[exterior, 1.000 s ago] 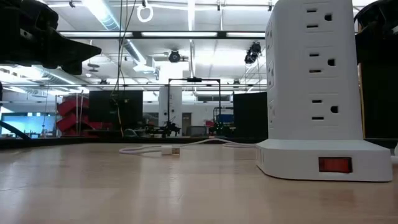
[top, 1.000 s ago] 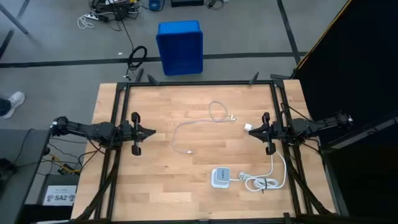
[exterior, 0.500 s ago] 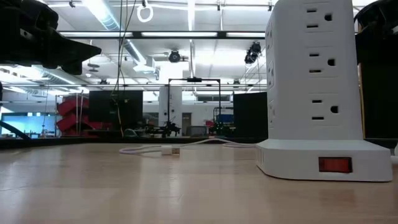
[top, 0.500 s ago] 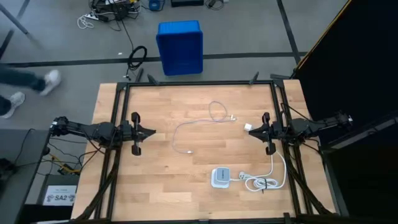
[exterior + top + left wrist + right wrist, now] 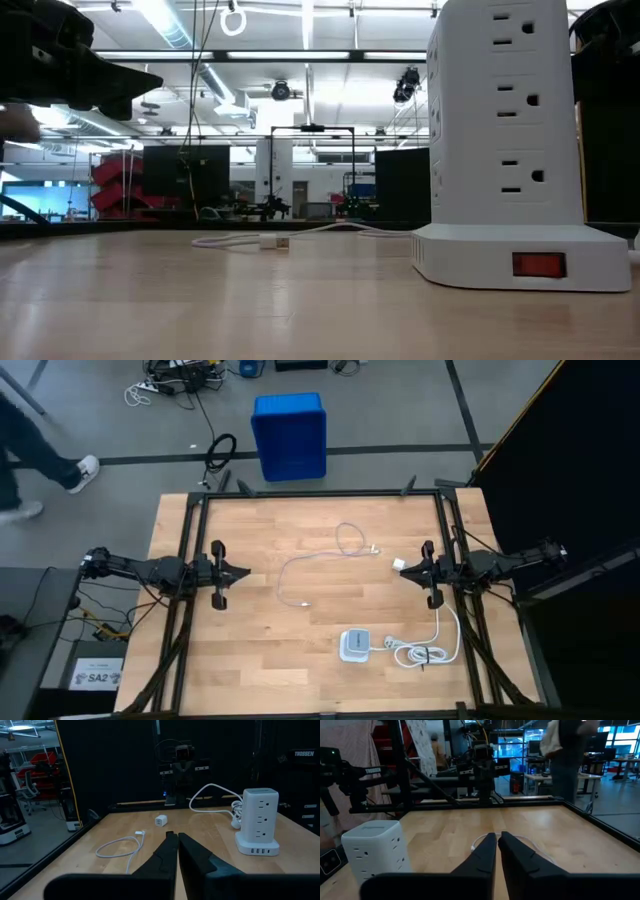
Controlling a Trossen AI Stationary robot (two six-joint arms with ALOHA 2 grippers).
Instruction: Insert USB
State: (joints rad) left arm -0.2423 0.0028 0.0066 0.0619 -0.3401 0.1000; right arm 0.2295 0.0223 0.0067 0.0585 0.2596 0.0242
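The USB cable (image 5: 318,563), thin and white, lies loosely curled on the middle of the wooden table, one plug (image 5: 376,550) toward the far right and the other (image 5: 303,603) nearer. It also shows in the left wrist view (image 5: 119,847) and the low view (image 5: 272,241). My left gripper (image 5: 246,572) hovers shut over the table's left side, pointing level at the centre. My right gripper (image 5: 404,570) hovers shut over the right side, facing it. Neither touches anything.
A small white cube (image 5: 398,564) lies on the table just under my right fingertips. A white outlet tower (image 5: 354,645) stands near the front right, its thick bundled cord (image 5: 424,653) beside it. A blue crate (image 5: 289,435) sits on the floor beyond the far edge. A person (image 5: 25,445) walks past at far left.
Both arms and the cable have stayed still. A person has walked along the floor beyond the table's far left corner.
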